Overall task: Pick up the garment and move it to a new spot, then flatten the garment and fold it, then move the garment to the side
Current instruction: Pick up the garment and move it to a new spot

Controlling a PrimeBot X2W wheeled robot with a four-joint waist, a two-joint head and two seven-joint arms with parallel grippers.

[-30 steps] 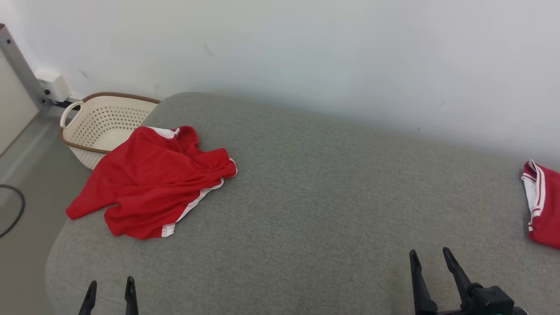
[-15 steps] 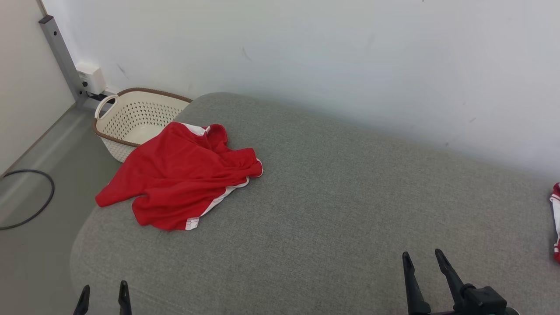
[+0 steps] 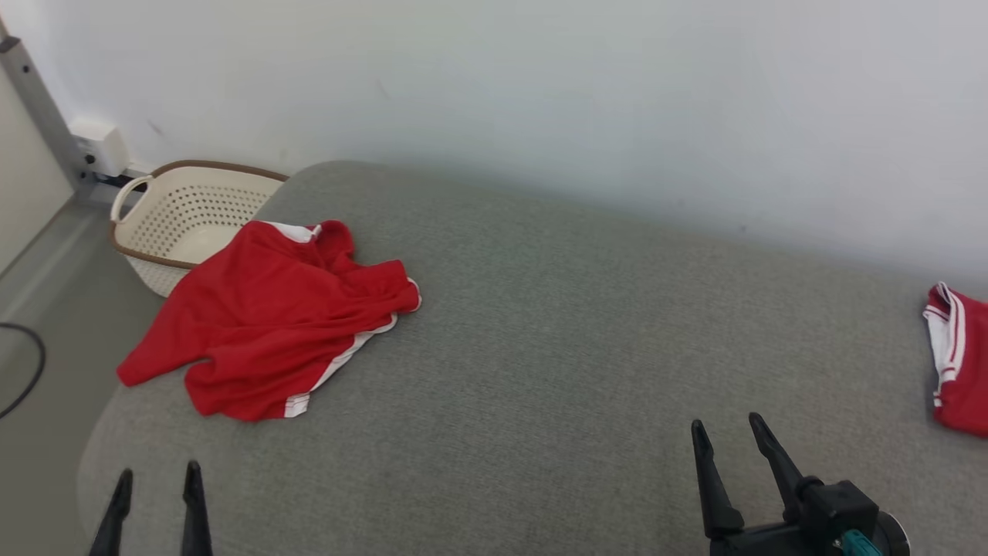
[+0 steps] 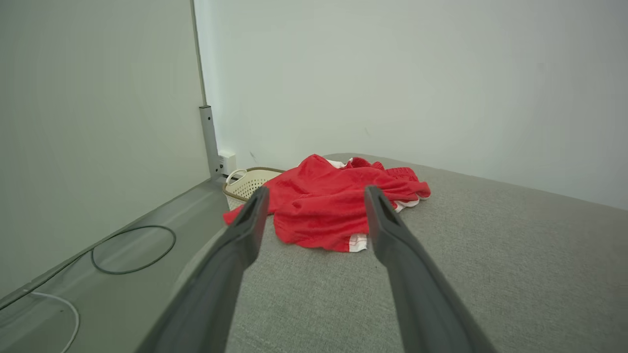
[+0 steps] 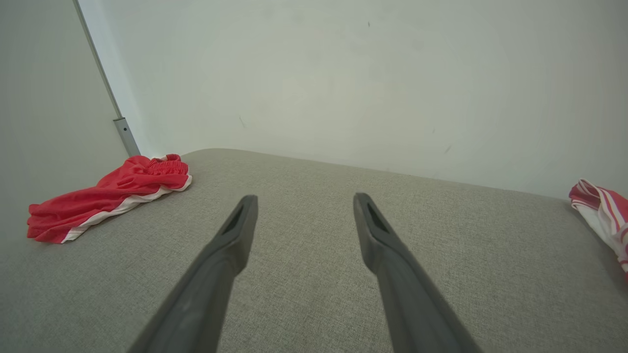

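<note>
Head view: one crumpled red garment (image 3: 270, 320) lying at the left end of the grey worktop (image 3: 540, 347) beside a cream basket (image 3: 185, 220), a second red-and-white piece (image 3: 961, 363) at the far right edge, left fingers (image 3: 193, 510) and right fingers (image 3: 708, 479) both spread, empty, hovering well apart from either.

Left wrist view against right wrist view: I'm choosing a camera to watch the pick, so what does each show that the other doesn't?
Left wrist view adds: the cream perforated plastic basket behind the crumpled red garment with white trim, and the open left gripper pointing at that garment. Right wrist view adds: a second red-and-white striped garment at the far right edge, and the open right gripper over bare fabric. Shared: the crumpled red garment, the grey fabric surface and the white wall.
</note>
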